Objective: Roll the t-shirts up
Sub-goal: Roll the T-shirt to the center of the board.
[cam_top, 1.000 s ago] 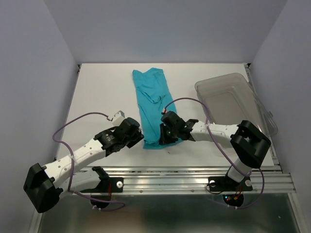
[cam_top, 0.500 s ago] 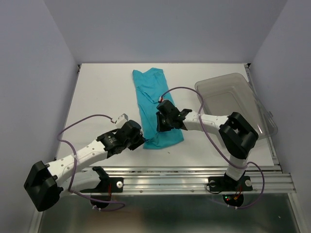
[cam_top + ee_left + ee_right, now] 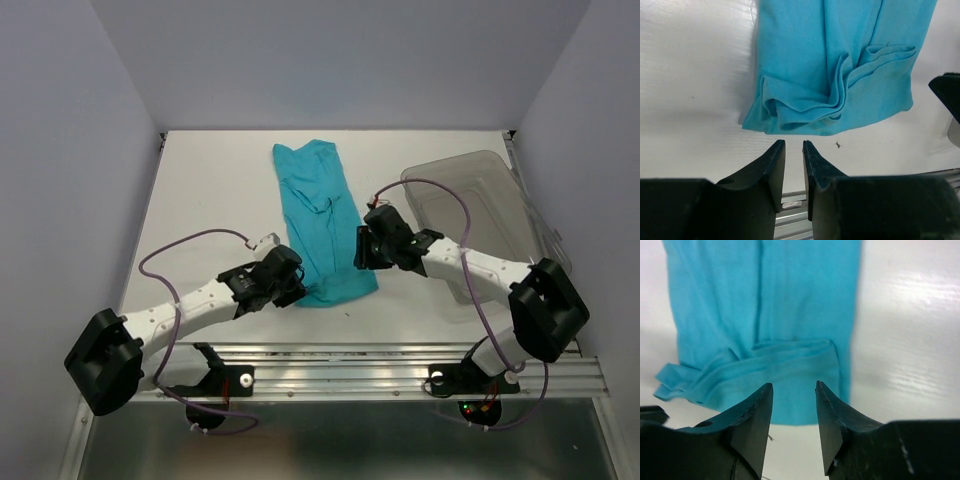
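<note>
The teal shirt [image 3: 320,210] lies folded lengthwise, its near end bunched. Just short of it the left gripper [image 3: 793,150] is narrowly parted and empty; the right gripper [image 3: 794,392] hovers parted, empty.

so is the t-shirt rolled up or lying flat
Mostly flat: the t-shirt lies as a long strip, only its near end folded over.

The plain teal t-shirt [image 3: 316,205] lies on the white desk [image 3: 210,200], folded lengthwise into a narrow strip. Its near end is bunched into loose, rumpled folds.
</note>
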